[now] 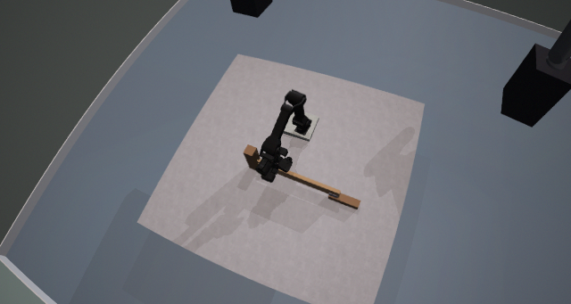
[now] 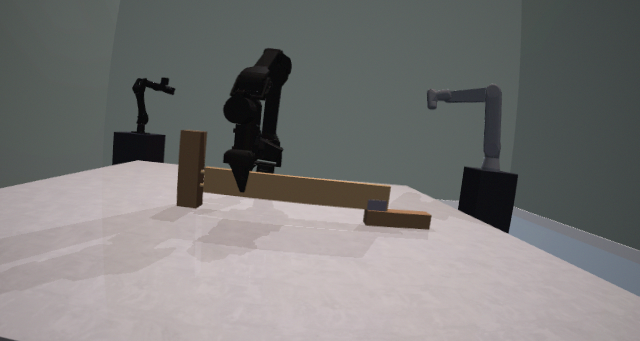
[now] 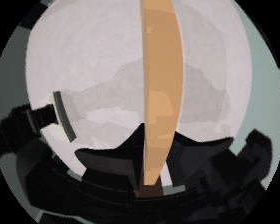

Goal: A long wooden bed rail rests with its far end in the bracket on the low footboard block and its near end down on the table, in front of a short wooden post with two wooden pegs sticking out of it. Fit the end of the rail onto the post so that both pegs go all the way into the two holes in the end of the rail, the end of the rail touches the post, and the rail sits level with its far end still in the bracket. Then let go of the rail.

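Note:
My gripper (image 1: 269, 172) (image 2: 243, 187) (image 3: 150, 125) is shut on the long wooden rail (image 1: 310, 182) (image 2: 320, 191) (image 3: 163, 65), near its post end. The rail is off the table and looks about level. Its far end sits in the grey bracket (image 2: 377, 205) on the low footboard block (image 1: 350, 201) (image 2: 402, 219). The wooden post (image 1: 251, 152) (image 2: 191, 168) stands upright. The upper peg (image 2: 202, 172) and lower peg (image 2: 202, 184) show in a narrow gap between post and rail end, in line with that end. How far the pegs are inside the holes is hidden.
My arm's pale base plate (image 1: 313, 134) is behind the rail. The arm reaches over the rail beside the post. Dark pedestals (image 1: 531, 92) (image 2: 139, 148) stand away from the table, and two of them carry other arms in the exterior view.

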Robot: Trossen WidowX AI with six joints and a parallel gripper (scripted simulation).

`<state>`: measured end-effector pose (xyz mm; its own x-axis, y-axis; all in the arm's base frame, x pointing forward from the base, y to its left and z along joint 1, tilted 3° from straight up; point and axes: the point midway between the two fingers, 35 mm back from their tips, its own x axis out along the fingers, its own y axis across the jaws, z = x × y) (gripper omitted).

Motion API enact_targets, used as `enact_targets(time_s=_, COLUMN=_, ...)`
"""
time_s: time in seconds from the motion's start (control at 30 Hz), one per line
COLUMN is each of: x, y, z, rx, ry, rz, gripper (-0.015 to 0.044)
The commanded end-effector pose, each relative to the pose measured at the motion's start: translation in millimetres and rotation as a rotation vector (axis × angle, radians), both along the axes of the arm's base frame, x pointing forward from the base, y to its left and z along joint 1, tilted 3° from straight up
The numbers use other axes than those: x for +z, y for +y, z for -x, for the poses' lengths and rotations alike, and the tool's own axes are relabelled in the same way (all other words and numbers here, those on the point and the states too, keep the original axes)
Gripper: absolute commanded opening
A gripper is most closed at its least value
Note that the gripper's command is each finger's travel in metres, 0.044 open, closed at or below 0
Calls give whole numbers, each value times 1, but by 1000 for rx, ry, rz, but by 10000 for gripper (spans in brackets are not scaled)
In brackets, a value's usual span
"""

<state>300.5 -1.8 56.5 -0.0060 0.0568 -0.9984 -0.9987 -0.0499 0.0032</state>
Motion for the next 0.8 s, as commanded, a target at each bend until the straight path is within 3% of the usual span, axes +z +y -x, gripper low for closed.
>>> enact_targets(time_s=0.0, x=2, y=0, z=0, rx=-2, ry=-2, rz=8, gripper=0)
enact_targets(time_s=0.77, x=1, y=3, z=0, rx=-2, ry=-2, rz=7, gripper=0)
